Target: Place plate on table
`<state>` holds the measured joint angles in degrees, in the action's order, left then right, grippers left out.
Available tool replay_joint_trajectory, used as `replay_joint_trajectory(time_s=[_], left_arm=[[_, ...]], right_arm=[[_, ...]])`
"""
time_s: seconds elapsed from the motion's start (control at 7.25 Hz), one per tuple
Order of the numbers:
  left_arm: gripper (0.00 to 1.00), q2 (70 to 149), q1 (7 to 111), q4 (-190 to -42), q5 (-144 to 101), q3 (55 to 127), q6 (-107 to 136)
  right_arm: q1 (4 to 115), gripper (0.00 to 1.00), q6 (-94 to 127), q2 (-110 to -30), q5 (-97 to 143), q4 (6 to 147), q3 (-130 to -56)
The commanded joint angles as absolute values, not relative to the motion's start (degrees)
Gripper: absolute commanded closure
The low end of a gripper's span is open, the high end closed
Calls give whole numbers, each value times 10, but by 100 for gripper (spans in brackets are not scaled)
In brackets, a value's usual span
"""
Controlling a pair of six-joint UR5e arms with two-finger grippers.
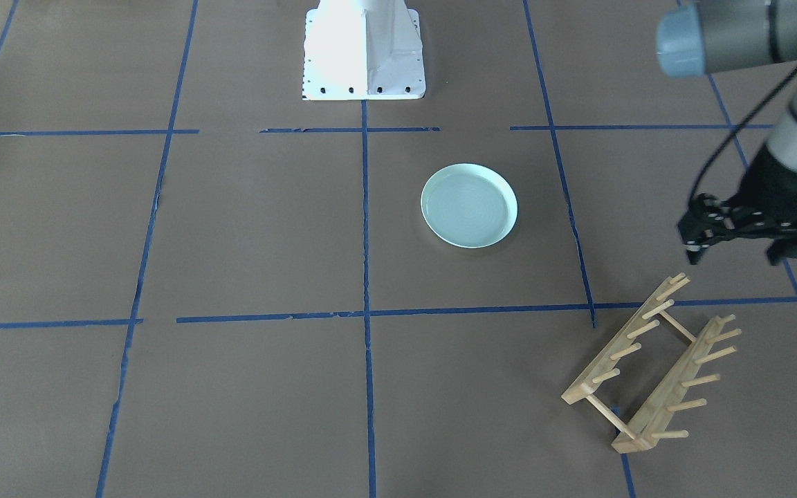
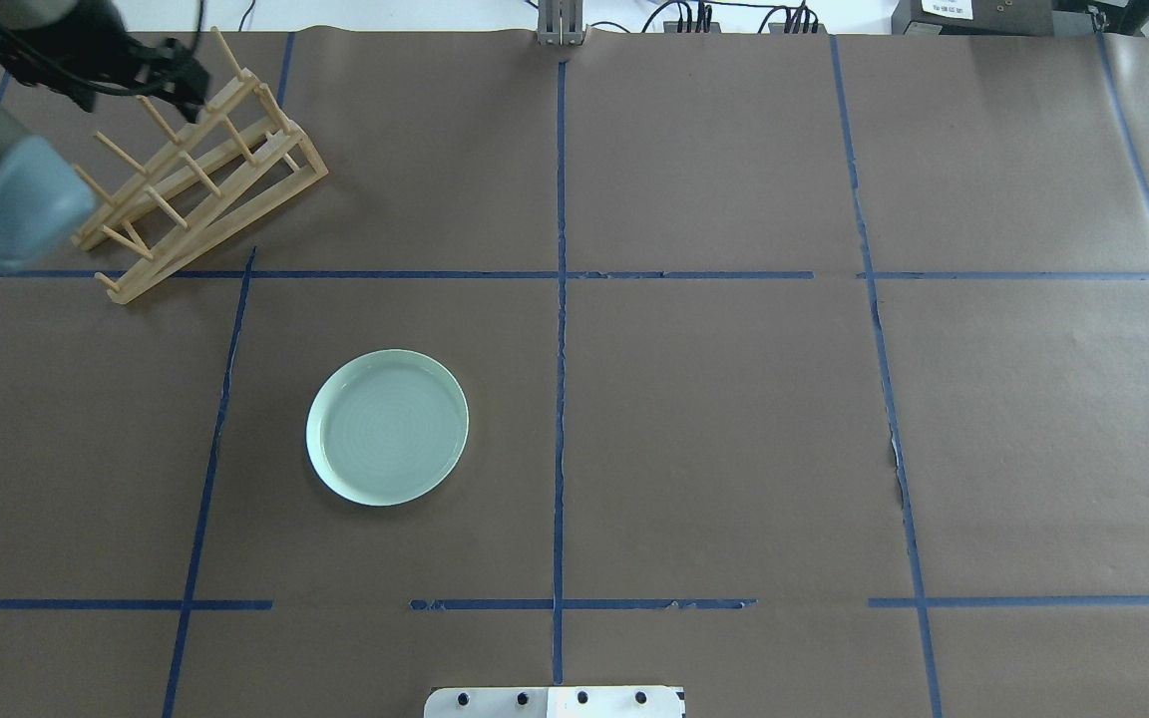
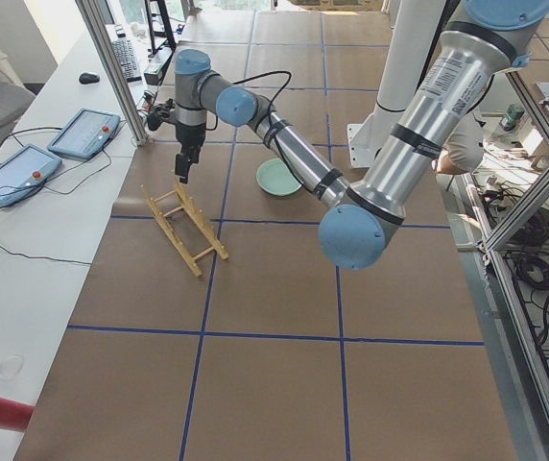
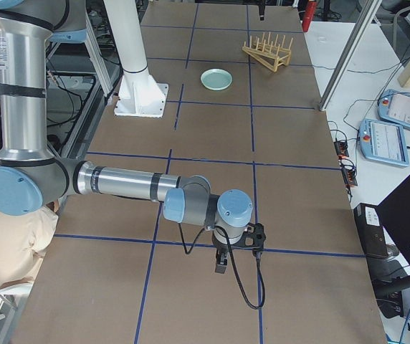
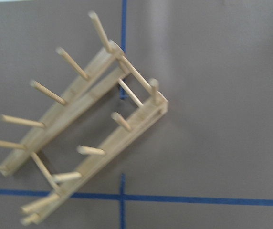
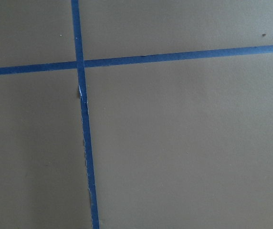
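The pale mint-green plate lies flat on the brown table, a little to the robot's left of the centre tape line; it also shows in the overhead view. Nothing touches it. My left gripper hangs above the far end of the wooden peg rack, well away from the plate, and looks open and empty. In the overhead view the left gripper is at the top left over the rack. My right gripper shows only in the exterior right view, low over bare table; it is open and empty.
The left wrist view looks down on the rack, which holds nothing. The white robot base stands at the table's robot side. The right wrist view shows only brown paper and blue tape lines.
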<state>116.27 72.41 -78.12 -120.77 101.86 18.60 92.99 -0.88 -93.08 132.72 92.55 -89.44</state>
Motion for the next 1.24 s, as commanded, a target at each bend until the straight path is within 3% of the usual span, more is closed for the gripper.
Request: replay_joint_trajectory(time_s=[0.0, 0.41, 1.1], left_arm=[[0, 1075, 859, -797, -1279, 956, -68], [0, 952, 905, -831, -1290, 933, -92], [0, 896, 925, -879, -1395, 919, -87]], right_arm=[[930, 0, -9, -931, 1327, 925, -895], [930, 0, -9, -931, 1327, 925, -894], [930, 0, -9, -931, 1327, 925, -894]])
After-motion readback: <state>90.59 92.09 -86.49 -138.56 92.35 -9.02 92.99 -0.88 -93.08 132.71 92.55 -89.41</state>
